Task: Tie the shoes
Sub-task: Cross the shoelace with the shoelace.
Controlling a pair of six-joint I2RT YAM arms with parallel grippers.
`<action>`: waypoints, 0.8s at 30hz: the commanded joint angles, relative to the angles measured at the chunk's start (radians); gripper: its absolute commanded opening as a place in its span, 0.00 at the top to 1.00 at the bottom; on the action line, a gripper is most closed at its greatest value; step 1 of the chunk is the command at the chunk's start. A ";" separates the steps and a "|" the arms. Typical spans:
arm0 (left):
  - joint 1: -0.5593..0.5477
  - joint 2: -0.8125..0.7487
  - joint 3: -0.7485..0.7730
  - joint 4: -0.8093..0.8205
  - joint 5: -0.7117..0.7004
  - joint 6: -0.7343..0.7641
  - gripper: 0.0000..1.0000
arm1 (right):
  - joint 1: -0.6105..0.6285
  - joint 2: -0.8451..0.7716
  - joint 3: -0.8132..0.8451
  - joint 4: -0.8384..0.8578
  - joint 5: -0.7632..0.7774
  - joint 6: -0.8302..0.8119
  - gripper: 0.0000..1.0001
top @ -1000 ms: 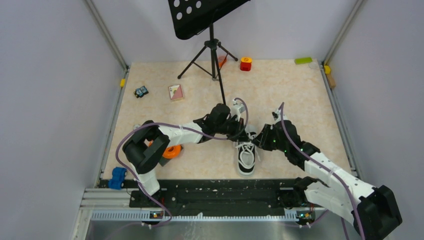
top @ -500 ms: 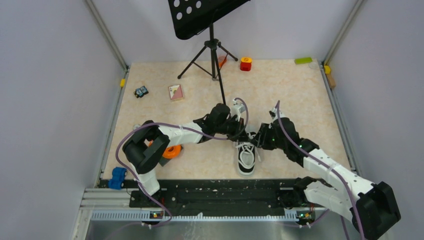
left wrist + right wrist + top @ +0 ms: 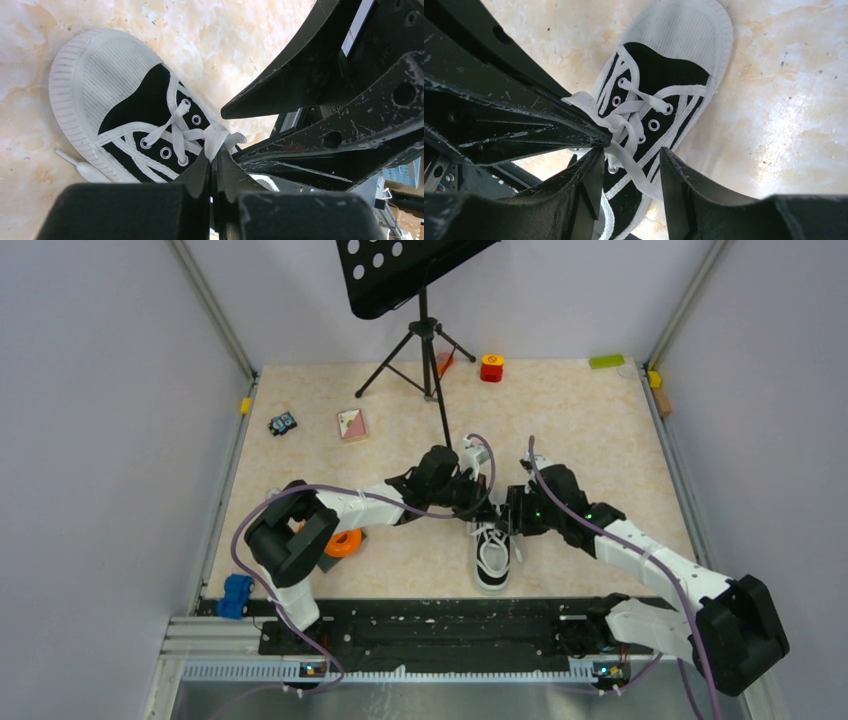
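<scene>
The black sneaker (image 3: pixel 492 558) with white toe cap lies in the middle near the front edge, toe away from the arm bases. It also shows in the left wrist view (image 3: pixel 135 107) and right wrist view (image 3: pixel 664 75). My left gripper (image 3: pixel 478 502) is shut on a fold of white lace (image 3: pixel 216 140) above the shoe's tongue. My right gripper (image 3: pixel 512 518) is open just right of it, its jaws straddling a strand of lace (image 3: pixel 629 157) over the eyelets, right against the left gripper's fingers (image 3: pixel 549 125).
A black music stand's tripod (image 3: pixel 428 350) stands behind the shoe. An orange ring (image 3: pixel 345 542) lies by the left arm, a blue toy (image 3: pixel 236 595) at the front left. Small blocks (image 3: pixel 491 367) and a card (image 3: pixel 351 424) lie at the back.
My right gripper has opened wider beside the left gripper. The left gripper has stayed put, holding the lace.
</scene>
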 commanded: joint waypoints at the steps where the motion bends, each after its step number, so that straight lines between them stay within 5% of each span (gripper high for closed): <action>1: 0.000 -0.030 0.008 0.050 0.031 -0.009 1.00 | 0.008 0.009 0.056 0.013 -0.020 -0.060 0.54; 10: 0.000 -0.033 0.006 0.051 0.044 -0.009 1.00 | 0.007 0.014 0.031 0.070 -0.009 -0.034 0.74; 24: 0.000 -0.044 -0.005 0.060 0.061 -0.015 1.00 | -0.010 0.029 -0.003 0.132 -0.002 -0.004 0.74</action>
